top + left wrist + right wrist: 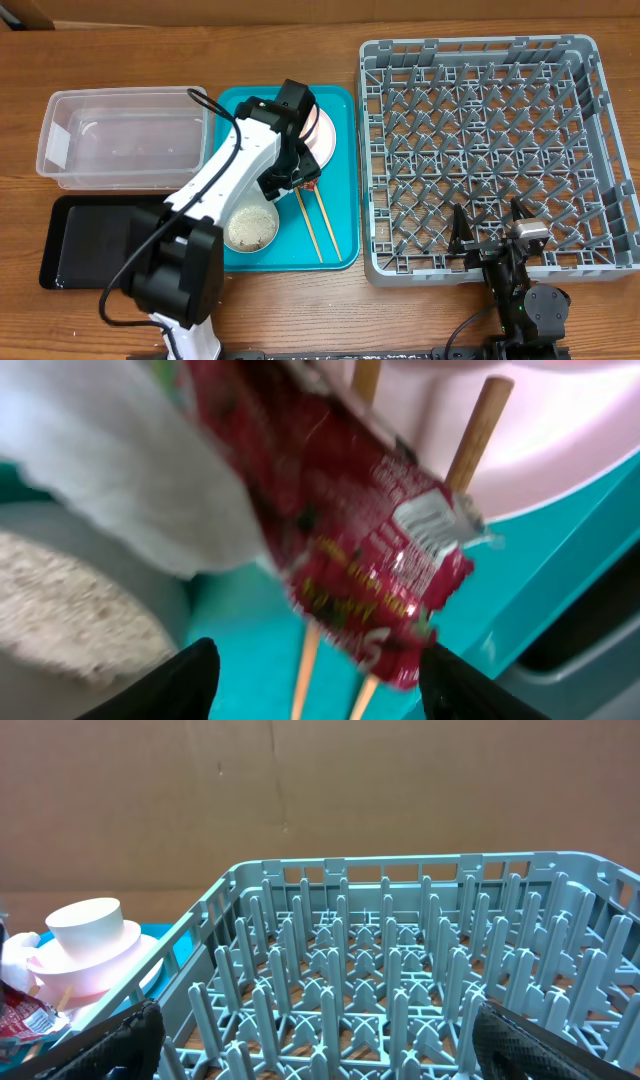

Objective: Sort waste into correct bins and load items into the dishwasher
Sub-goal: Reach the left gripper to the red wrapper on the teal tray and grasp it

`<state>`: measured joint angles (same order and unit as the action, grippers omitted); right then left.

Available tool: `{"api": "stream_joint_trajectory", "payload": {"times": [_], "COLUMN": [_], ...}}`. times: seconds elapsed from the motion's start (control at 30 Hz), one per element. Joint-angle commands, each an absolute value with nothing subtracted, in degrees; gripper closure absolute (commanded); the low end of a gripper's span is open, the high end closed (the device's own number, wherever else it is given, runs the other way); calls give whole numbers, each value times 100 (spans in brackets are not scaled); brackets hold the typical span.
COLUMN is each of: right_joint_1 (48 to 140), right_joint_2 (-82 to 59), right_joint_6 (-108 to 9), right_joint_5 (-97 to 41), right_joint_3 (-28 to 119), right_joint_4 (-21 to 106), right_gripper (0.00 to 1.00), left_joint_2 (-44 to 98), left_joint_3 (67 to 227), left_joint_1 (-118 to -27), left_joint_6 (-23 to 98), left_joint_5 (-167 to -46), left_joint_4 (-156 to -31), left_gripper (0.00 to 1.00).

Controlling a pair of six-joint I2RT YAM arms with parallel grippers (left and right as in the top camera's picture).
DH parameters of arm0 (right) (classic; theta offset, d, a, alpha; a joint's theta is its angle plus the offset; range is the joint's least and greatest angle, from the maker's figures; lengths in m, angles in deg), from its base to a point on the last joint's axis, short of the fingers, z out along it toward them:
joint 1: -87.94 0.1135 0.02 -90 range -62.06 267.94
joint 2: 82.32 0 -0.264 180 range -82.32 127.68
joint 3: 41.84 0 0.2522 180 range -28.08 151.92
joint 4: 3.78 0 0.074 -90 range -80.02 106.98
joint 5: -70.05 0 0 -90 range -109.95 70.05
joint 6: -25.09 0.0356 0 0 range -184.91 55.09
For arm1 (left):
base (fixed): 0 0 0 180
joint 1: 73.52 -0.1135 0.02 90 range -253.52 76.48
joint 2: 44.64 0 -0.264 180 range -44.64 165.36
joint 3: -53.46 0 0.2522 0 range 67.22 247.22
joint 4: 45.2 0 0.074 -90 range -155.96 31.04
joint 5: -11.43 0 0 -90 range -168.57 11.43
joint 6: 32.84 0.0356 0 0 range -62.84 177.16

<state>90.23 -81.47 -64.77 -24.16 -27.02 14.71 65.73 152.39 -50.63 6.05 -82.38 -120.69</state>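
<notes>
My left gripper (315,685) is open over the teal tray, low above the red sauce packet (350,530), which lies across the two wooden chopsticks (480,430). The white napkin (110,470) is to its left, and the grey-green bowl holding rice grains (60,600) sits lower left. The pink plate (540,420) is just beyond. In the overhead view the left gripper (297,183) is beside the packet (309,186), chopsticks (318,228), bowl (250,226) and plate (324,135). My right gripper (330,1050) is open and empty over the front edge of the grey dish rack (590,150). A white cup (85,920) stands on the plate.
The clear tub (60,140) is at the far left and the black tray (90,245) lies in front of it. The teal serving tray (345,200) lies between them and the rack. The rack (400,980) holds only its upright pegs.
</notes>
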Motion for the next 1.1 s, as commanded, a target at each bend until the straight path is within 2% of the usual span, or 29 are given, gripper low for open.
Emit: {"api": "stream_joint_trajectory", "payload": {"times": [0.0, 0.23, 0.47, 1.07], "right_joint_1": [9007, 9007, 9007, 9007], "right_joint_2": [-8213, -8213, -8213, -8213], "right_joint_6": [-6496, -6498, -6498, -6498], "right_joint_5": [-2412, -2412, -2412, -2412], "right_joint_3": [-2763, -2763, -2763, -2763], "right_joint_4": [1439, 1439, 1439, 1439], "right_gripper": [0, 0, 0, 0], "left_joint_2": [6721, 6853, 6850, 6850], "left_joint_3": [15357, 15357, 15357, 15353], "left_joint_1": [-5034, -5024, -5010, -4831], "left_joint_6": [419, 417, 417, 308], "left_joint_5": [-8218, -8089, -7985, -7617], "left_joint_4": [-11973, -11713, -11698, -11696], "left_gripper": [35, 46, 51, 54]}}
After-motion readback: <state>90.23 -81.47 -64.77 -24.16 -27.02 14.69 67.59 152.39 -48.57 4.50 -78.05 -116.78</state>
